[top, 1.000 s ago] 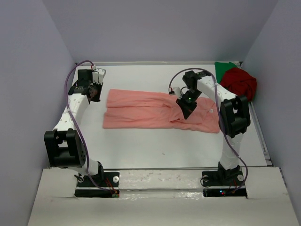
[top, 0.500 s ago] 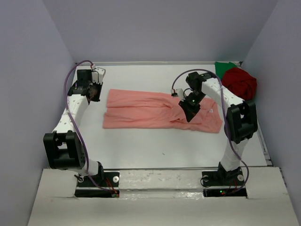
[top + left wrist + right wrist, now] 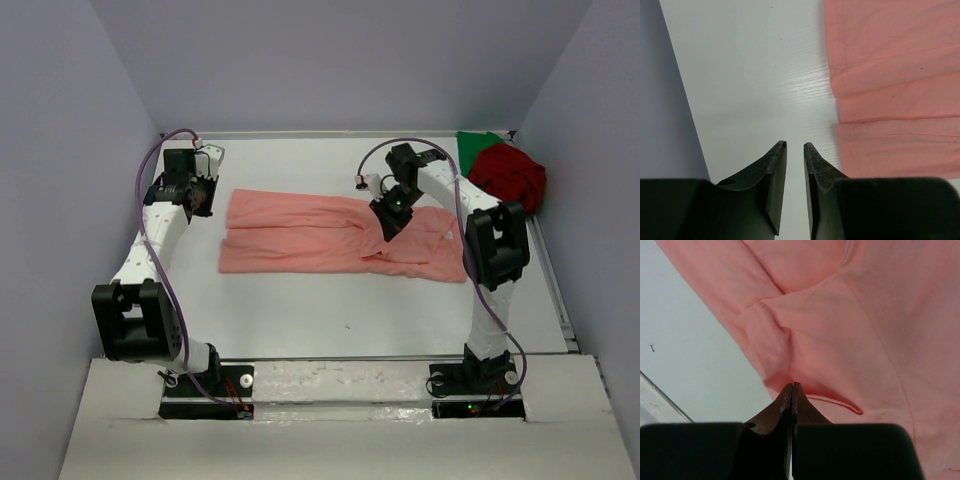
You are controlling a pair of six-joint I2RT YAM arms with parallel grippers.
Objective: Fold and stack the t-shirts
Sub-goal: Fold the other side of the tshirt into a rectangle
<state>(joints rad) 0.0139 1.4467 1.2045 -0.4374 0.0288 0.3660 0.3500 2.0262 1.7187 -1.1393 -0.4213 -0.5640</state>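
Note:
The salmon-pink t-shirt (image 3: 300, 235) lies spread lengthwise across the middle of the table, partly folded. My right gripper (image 3: 388, 222) hovers over its right part and is shut and empty, as the right wrist view (image 3: 791, 386) shows, with pink cloth (image 3: 850, 330) below the tips. My left gripper (image 3: 200, 195) hovers just off the shirt's left edge, slightly open and empty; in the left wrist view (image 3: 795, 145) the shirt's layered edge (image 3: 890, 75) lies to the right of the fingers. The dark red t-shirt (image 3: 510, 175) is crumpled at the back right on the green t-shirt (image 3: 478, 143).
The white table (image 3: 330, 310) is boxed in by grey walls on the left, back and right. The dark red and green pile sits in the back right corner. The arm bases stand at the near edge.
My right gripper has shifted a little left and toward the back, still shut and empty above the pink cloth, and the shirt has not moved. The left arm has not moved.

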